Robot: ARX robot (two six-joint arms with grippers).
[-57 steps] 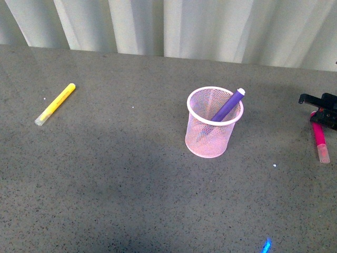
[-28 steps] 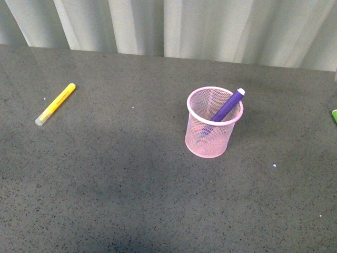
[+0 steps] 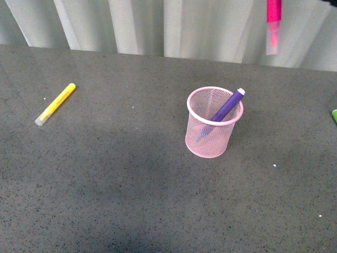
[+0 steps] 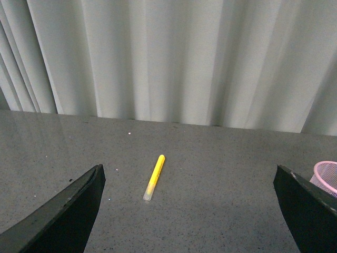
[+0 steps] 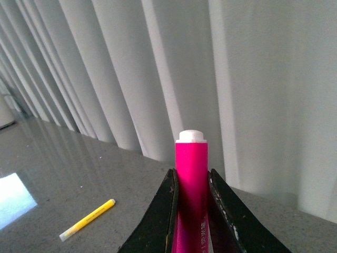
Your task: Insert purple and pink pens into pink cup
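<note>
Standing clamped between right jaws — pink pen (image 5: pixel 191 179).

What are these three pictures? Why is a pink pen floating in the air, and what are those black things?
They come from a robot with two arms. The wide picture is from a camera on its body, looking over a grey speckled table. On it stands a pale pink wire-mesh cup with a dark purple pen leaning inside. A yellow marker lies far to the left, and a bit of green marker peeks in at the right edge. The other two pictures come from cameras on the robot's wrists. The black wedges are its fingers. The left hand is open and holds nothing. The right hand pinches the bright pink pen, so it isn't floating: the arm is just outside the wide picture.
</note>
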